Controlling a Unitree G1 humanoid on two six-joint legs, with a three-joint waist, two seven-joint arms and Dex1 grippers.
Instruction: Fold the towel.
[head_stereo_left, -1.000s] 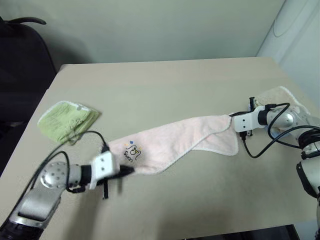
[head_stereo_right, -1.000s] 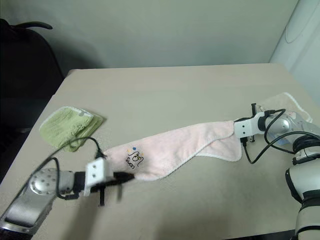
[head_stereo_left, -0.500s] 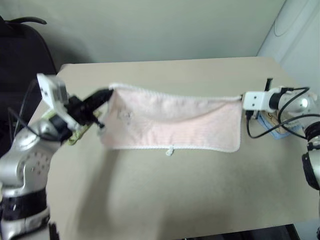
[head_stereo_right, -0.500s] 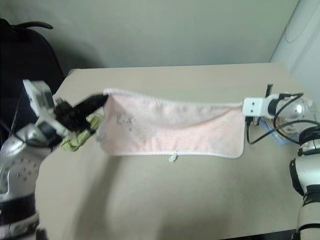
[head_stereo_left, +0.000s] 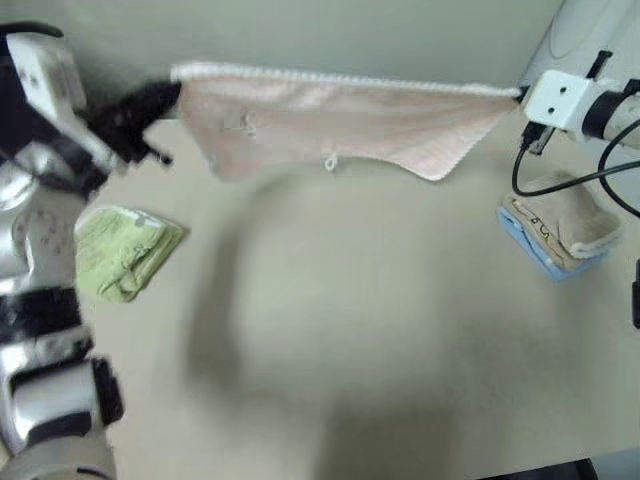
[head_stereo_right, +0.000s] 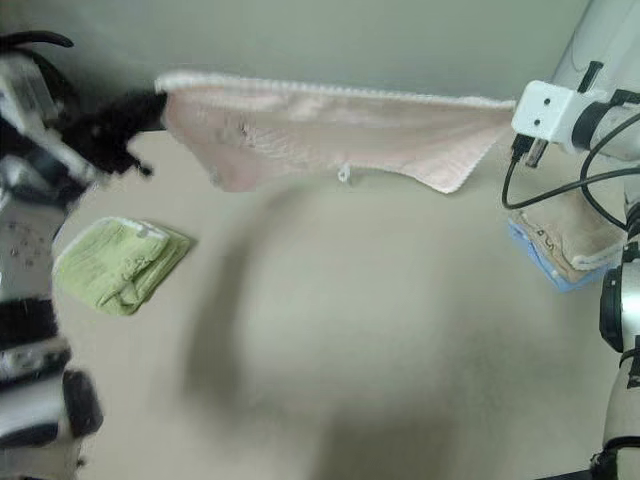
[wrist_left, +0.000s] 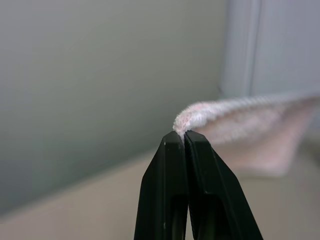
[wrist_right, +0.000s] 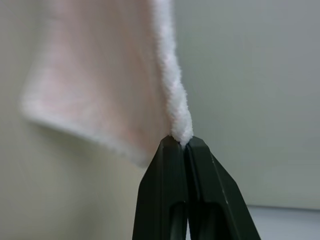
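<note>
Left pincer (wrist_left: 182, 136) is clamped on the towel (head_stereo_left: 340, 115) by only its edging; right pincer (wrist_right: 181, 141) likewise. From the head view it hangs taut above the worktop (head_stereo_left: 340, 330); we fear a corner slipping.

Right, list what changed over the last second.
Both end effectors, left and right, lifted the long pale pink terry-cloth towel off the beige table; it now hangs stretched between them. Both stayed shut on its corners. The green folded towel stayed put.
</note>
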